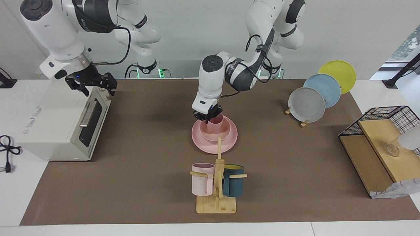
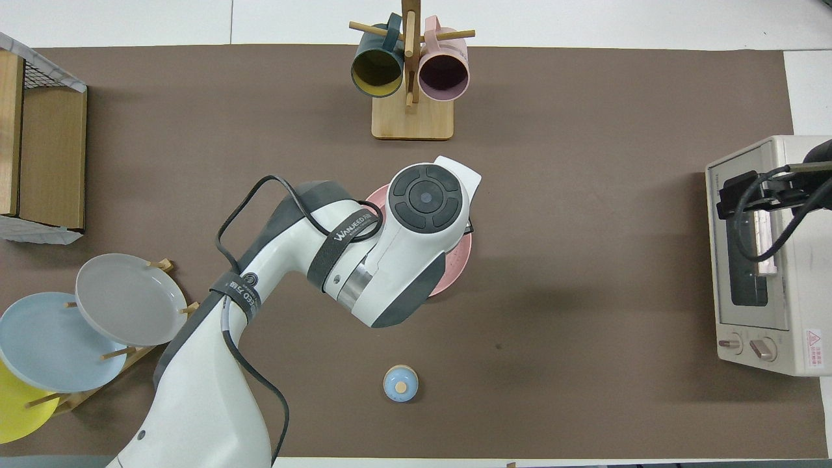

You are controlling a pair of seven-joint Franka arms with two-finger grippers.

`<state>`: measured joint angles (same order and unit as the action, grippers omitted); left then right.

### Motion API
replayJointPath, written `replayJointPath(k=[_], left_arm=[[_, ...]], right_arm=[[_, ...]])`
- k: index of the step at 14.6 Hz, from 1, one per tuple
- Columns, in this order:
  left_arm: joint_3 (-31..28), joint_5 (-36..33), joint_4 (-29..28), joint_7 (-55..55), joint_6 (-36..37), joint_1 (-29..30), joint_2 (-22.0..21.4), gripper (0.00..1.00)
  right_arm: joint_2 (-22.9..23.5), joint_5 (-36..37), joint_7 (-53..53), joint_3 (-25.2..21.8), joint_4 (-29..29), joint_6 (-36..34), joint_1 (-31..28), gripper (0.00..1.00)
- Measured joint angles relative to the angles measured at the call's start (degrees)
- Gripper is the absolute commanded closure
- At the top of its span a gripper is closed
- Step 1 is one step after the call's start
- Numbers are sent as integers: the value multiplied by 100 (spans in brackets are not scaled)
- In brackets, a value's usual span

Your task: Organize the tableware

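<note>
— The left gripper (image 1: 209, 118) is down on the pink cup (image 1: 215, 124), do you see? One finger looks to be inside the rim and one outside, so I'd say it is pinching the cup's wall on the side toward the toaster oven.

— And the cup sits where?

— In the pink bowl (image 1: 215, 133), and the bowl rests on the pink plate (image 1: 229, 144), all three stacked in the middle of the desk (image 1: 147, 170). From above the left arm's wrist covers nearly all of it; only the plate's edge (image 2: 459, 262) shows past the arm.

— What about the right gripper (image 1: 93, 83)?

— It hangs over the top of the toaster oven (image 1: 62, 127), well apart from the plate, at the right arm's end of the desk. Its fingers stand spread with nothing between them. That arm is waiting.

— What else is around the plate?

— Farther from the robots than the plate stands a wooden mug tree (image 1: 217, 183), with a pale pink mug (image 1: 202, 179) and a dark teal mug (image 1: 233, 180) hung on its pegs. Nearer to the robots than the plate, a small blue knobbed lid-like thing (image 2: 400, 383) lies on the brown mat. Toward the left arm's end from the plate there is a rack holding a grey plate (image 1: 306, 104), a blue plate (image 1: 322, 90) and a yellow plate (image 1: 338, 75), each tilted on edge, and farther along that end a wood and wire shelf (image 1: 377, 147).
</note>
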<state>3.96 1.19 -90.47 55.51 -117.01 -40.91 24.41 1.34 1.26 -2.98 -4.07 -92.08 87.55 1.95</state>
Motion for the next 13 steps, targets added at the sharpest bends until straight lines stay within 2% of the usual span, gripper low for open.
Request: replayJointPath(k=[1, 2, 6, 10, 13], left_arm=[[-1, -1, -5, 0, -9, 0, 0, 6], [-2, -3, -5, 0, -9, 0, 0, 0], [-84, -144, 37, -1, 124, 13, -102, 0], [-182, -194, 203, -190, 831, 511, -706, 0], [-209, -205, 265, -965, 1505, 1159, -1332, 0]], right_arm=[[0, 0, 0, 0, 0, 0, 0, 0], [0, 0, 0, 0, 0, 0, 0, 0], [0, 0, 0, 0, 0, 0, 0, 0], [0, 0, 0, 0, 0, 0, 0, 0], [0, 0, 0, 0, 0, 0, 0, 0]])
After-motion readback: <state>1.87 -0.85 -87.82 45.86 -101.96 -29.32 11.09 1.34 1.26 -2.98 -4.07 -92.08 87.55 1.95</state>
